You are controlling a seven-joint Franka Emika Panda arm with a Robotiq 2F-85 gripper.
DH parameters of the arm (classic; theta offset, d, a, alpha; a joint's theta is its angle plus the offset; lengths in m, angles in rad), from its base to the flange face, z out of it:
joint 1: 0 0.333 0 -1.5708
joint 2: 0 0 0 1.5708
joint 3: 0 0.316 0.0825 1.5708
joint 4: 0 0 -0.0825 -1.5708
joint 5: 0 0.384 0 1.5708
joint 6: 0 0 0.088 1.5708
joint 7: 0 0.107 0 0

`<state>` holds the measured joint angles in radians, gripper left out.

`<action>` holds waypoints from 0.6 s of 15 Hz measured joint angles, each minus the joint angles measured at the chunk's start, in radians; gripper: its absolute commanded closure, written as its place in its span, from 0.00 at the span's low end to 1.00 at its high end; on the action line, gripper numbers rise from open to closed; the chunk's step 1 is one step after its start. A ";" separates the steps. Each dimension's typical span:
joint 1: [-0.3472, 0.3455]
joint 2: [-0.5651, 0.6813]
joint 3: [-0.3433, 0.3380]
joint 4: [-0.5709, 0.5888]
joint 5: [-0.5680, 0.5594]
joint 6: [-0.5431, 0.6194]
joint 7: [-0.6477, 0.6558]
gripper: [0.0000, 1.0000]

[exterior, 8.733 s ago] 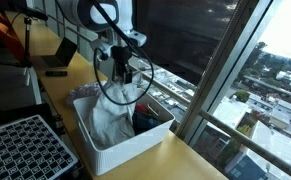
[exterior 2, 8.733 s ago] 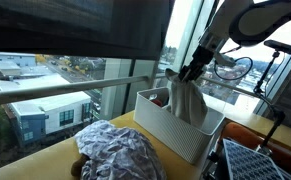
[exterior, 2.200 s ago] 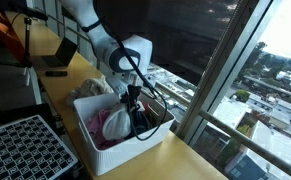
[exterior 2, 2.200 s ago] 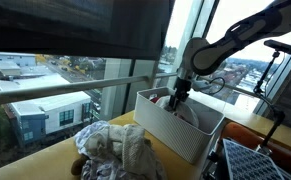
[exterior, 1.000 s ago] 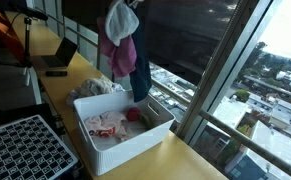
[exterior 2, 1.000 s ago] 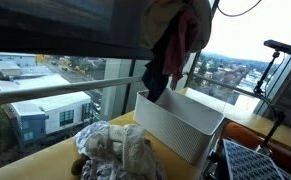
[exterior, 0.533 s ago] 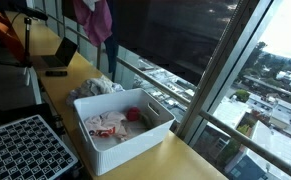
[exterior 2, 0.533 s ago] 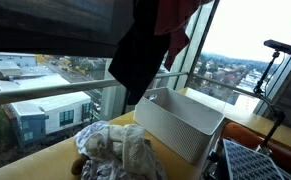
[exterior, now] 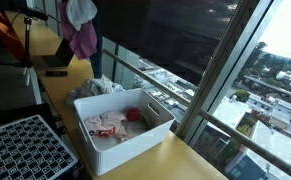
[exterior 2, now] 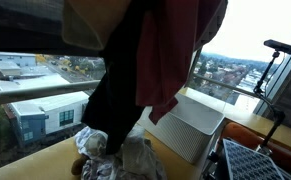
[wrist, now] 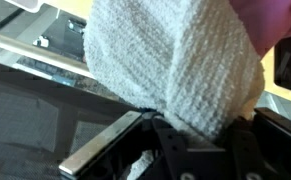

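My gripper (wrist: 211,138) is shut on a bundle of clothes: a white towel (wrist: 175,65) fills the wrist view, with pink cloth (wrist: 277,14) at the top right. In an exterior view the bundle (exterior: 82,28) hangs high at the top edge, white above pink, with a dark garment (exterior: 96,62) trailing below; the gripper itself is out of the frame there. It hangs left of and above the white bin (exterior: 135,143), over the pile of clothes (exterior: 103,87) behind it. In an exterior view the hanging clothes (exterior 2: 145,70) fill the foreground above the pile (exterior 2: 115,160).
The white bin (exterior 2: 192,128) holds more pink and white clothes (exterior: 110,123). A black grid tray (exterior: 23,150) lies at the front of the wooden table, seen too as a tray (exterior 2: 262,160). A laptop (exterior: 57,60) stands behind. Tall windows run along the table's far edge.
The bundle has travelled from above the bin toward the pile side, swinging closer to one exterior camera. The grip is a little wider than before.
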<state>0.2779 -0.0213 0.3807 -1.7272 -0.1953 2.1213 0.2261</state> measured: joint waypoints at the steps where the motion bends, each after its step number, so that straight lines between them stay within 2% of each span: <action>1: 0.000 0.020 -0.002 -0.023 0.000 0.002 0.004 0.93; 9: 0.009 0.194 -0.018 -0.179 0.001 0.096 0.042 0.93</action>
<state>0.2868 0.1728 0.3626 -1.9065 -0.1939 2.2172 0.2680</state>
